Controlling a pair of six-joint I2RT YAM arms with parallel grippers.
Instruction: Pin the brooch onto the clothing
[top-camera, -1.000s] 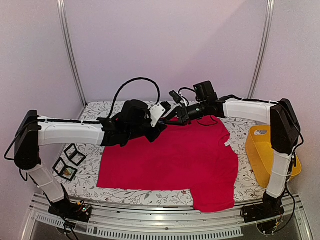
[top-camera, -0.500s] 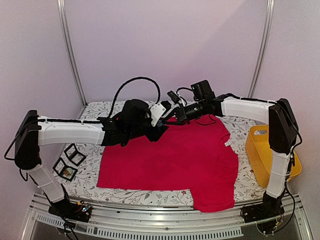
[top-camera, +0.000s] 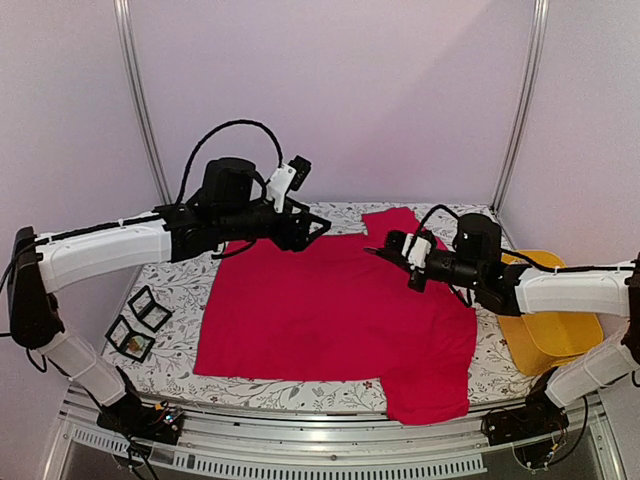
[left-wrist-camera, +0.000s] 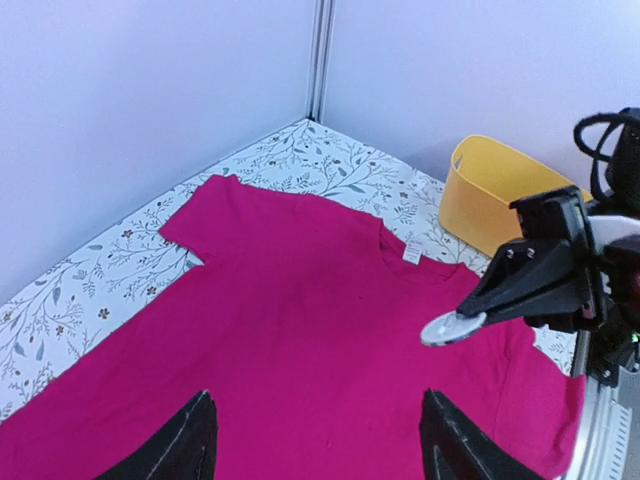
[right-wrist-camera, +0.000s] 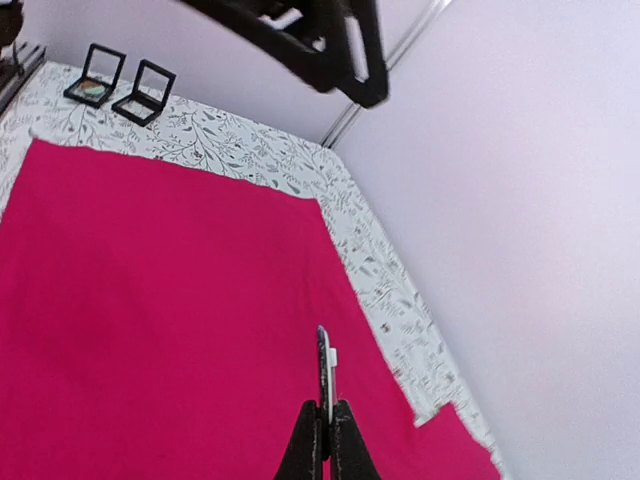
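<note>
After the far-edge meet broke up, right gripper (top-camera: 390, 248) came away clamped on the brooch (left-wrist-camera: 452, 327) above the red T-shirt (top-camera: 330, 310) lying flat on the surface (top-camera: 180, 290), left gripper (top-camera: 316, 228) spread empty, so pinning looked next.

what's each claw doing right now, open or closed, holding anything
left claw: open, holding nothing
right claw: closed on the brooch

brooch (right-wrist-camera: 322, 365): edge-on, face unreadable | yellow bin (top-camera: 555, 340): partly behind right arm (top-camera: 570, 290) | T-shirt (left-wrist-camera: 300, 300): cropped below
</note>
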